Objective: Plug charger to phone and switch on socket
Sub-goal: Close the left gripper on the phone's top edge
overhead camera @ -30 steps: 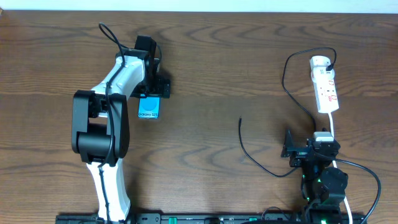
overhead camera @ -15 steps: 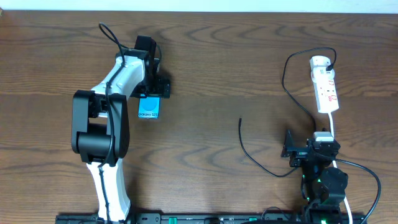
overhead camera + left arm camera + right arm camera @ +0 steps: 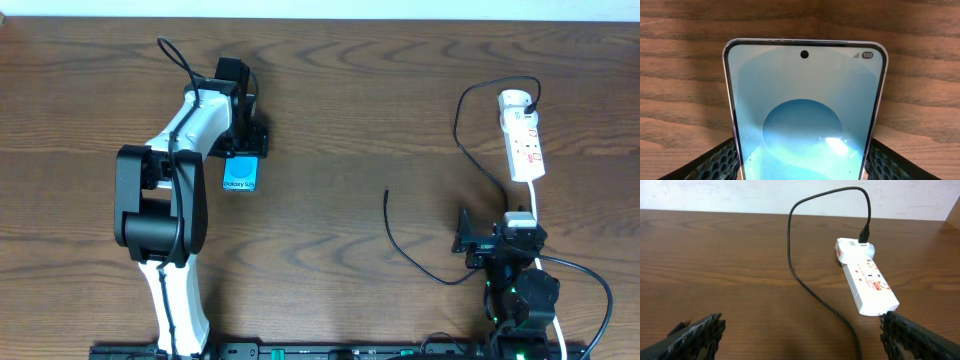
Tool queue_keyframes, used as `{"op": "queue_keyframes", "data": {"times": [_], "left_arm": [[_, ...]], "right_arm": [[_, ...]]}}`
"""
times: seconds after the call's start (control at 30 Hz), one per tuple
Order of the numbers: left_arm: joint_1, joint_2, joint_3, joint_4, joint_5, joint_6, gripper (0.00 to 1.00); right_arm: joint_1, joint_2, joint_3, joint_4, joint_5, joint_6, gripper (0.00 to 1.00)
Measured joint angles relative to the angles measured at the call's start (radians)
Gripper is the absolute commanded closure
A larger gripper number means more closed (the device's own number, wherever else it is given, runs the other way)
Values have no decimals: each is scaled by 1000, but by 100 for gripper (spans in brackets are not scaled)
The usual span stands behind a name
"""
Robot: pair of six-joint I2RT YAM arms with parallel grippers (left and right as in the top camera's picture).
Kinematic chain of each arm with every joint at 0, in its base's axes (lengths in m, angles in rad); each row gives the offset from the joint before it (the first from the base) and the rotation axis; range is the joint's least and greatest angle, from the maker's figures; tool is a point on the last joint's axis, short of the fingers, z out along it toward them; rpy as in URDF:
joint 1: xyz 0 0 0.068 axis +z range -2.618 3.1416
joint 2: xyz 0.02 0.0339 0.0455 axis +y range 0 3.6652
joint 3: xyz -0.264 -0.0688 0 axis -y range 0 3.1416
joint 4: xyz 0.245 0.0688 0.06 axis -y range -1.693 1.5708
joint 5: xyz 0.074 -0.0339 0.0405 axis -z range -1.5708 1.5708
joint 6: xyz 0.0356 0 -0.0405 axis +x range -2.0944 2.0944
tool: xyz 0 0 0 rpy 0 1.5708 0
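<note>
Overhead: my left gripper (image 3: 243, 150) sits over the phone (image 3: 239, 178) left of centre on the wooden table (image 3: 340, 110). It hides the phone's upper half, so only the teal end reading "Galaxy S25" shows. My right gripper (image 3: 500, 238) is low on the right, just below the power strip (image 3: 524, 140). The charger (image 3: 457, 125) loops out from the strip's far end, and its free plug tip (image 3: 386, 196) lies on bare wood, well apart from the phone. The strip's switches are too small to read. Compared with a second ago, my left gripper's body looks slightly narrower around the phone. The phone, cable and strip lie where they were.

Left wrist: the phone (image 3: 802, 115) fills the view with its screen lit. Its near end is cut off at the bottom edge. My two pads (image 3: 715, 160) are closing on its long sides.

Right wrist: my pads (image 3: 695, 335) stand far apart at the bottom corners with nothing between them. The strip (image 3: 867, 282) lies ahead to the right, with its near end behind my right pad. The charger (image 3: 789, 245) arcs from its black plug (image 3: 864, 234) and runs off the bottom, and its tip shows at the lower left, by my left pad.
</note>
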Motion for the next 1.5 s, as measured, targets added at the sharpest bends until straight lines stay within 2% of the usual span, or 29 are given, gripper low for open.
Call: {"op": "queue_keyframes", "data": {"times": [0.33, 1.17, 1.5], "left_arm": [[1, -2, 0, -4, 0, 0, 35], [1, -2, 0, -4, 0, 0, 78], [1, -2, 0, -4, 1, 0, 80]], "right_arm": [[0, 0, 0, 0, 0, 0, 1], [0, 0, 0, 0, 0, 0, 1], [0, 0, 0, 0, 0, 0, 1]]}}
